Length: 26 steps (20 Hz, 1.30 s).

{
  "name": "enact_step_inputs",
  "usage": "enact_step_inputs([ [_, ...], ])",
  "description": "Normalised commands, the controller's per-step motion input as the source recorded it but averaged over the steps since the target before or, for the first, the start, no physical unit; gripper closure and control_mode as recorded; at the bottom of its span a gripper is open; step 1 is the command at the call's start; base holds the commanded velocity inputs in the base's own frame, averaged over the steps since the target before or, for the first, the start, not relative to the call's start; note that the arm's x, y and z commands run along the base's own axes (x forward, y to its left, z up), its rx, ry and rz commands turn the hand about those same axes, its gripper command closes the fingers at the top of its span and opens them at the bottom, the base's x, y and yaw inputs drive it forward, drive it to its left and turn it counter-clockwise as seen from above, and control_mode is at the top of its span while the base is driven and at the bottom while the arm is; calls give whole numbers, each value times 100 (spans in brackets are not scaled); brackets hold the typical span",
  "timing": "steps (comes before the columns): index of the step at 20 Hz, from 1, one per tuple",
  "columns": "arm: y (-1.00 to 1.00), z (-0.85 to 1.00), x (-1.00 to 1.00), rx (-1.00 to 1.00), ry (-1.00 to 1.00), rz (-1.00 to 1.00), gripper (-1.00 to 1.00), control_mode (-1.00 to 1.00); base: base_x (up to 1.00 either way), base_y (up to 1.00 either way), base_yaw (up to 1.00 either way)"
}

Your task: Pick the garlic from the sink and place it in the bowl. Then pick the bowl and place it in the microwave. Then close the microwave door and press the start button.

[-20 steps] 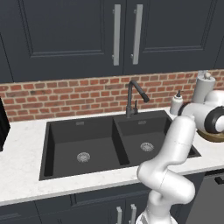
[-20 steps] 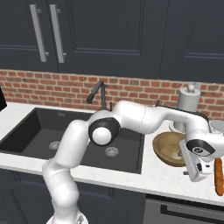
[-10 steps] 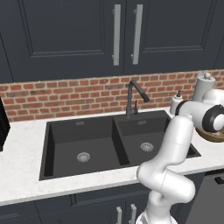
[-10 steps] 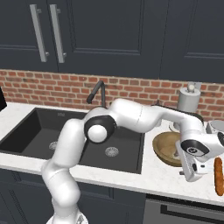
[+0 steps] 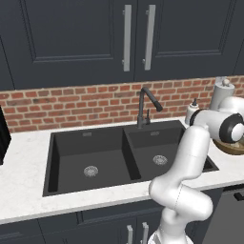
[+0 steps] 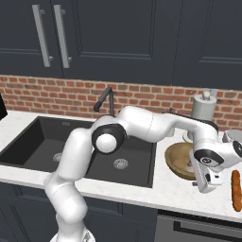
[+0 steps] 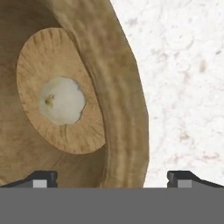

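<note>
— Garlic [image 7: 61,100]: where is it?
— Start with the sink [image 5: 95,157]; both black basins hold only their drains. The bowl [image 6: 179,160] sits on the white counter [image 6: 165,191] right of it, and the pale bulb lies on the bowl's flat bottom.
— And the gripper [image 6: 206,181]?
— At the bowl's rim, fingers spread wide, one tip [image 7: 41,178] inside the wall, the other outside.

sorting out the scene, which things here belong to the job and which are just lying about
Job: garlic lying in the bowl; sink; open tool at the bowl's rim.
Lying about: canister, soap bottle, sausage-like food, faucet.
</note>
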Motion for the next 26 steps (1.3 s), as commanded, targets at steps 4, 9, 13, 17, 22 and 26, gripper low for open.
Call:
enact_step_inputs([
  [4, -17, 0, 9, 4, 0, 0, -100, -100, 0, 0, 0],
  [9, -11, -13, 0, 2, 0, 0, 100, -100, 0, 0, 0],
  [13, -1, -11, 0, 0, 0, -1, 100, -100, 0, 0, 0],
  [17, 0, 0, 0, 3, -3, 0, 100, -100, 0, 0, 0],
  [22, -4, 22, -43, 3, -11, 0, 100, -100, 0, 0, 0],
  [26, 1, 65, -96, 0, -16, 0, 100, -100, 0, 0, 0],
])
